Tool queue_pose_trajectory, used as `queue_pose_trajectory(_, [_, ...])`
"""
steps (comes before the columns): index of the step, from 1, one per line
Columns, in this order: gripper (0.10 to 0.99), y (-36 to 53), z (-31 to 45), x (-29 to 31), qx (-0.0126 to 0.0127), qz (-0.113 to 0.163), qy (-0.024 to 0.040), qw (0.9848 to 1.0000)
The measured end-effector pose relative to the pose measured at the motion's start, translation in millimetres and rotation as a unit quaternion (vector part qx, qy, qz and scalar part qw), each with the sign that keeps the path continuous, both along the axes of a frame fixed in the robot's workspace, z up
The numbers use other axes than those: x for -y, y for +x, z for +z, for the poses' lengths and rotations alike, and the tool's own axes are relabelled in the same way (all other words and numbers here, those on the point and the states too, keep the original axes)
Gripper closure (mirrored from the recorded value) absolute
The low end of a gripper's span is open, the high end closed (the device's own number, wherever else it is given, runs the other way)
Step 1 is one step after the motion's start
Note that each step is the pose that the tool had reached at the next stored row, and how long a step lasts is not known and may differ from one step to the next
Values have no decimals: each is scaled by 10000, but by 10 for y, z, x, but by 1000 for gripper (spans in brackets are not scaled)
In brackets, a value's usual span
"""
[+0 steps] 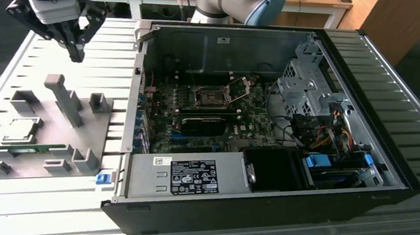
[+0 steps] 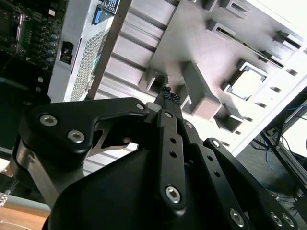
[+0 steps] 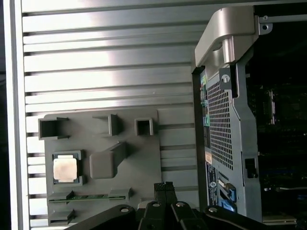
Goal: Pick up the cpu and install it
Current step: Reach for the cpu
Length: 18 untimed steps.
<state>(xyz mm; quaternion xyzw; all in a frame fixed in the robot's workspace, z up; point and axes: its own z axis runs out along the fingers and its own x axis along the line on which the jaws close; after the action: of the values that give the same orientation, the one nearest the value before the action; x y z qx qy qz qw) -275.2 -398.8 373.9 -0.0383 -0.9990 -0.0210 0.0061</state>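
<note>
The small flat square cpu with a shiny silver-grey metal top (image 1: 20, 129) lies face up in a shallow square pocket of the grey plastic fixture plate (image 1: 52, 135), which sits on the ribbed aluminium table (image 1: 19, 204) at the exterior view's left of the open black computer case (image 1: 263, 210). The black two-fingered hand (image 1: 76, 57) hangs above the far part of that plate, well apart from the cpu, with its fingers pressed together and nothing between them. The chip looks light, thin and stiff; its smooth lid would likely be slippery, and its hidden underside is probably delicate, so two opposite edges seem the safest hold, kept level. The pocket's rim sits close round it, and whether it leaves finger room cannot be told. A tall grey post (image 1: 65, 99) and several low blocks stand between the hand and the cpu, and a long narrow green memory stick (image 1: 26, 149) lies just beside the pocket. Inside the case, the dark square socket with a raised hinged metal frame (image 1: 211, 98) sits below high side walls, with cable bundles toward the exterior view's right.
</note>
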Motion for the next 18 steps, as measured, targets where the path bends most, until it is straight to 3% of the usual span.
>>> queue_pose_trajectory(18, [980, -124, -21, 0, -14, 0, 0, 10000])
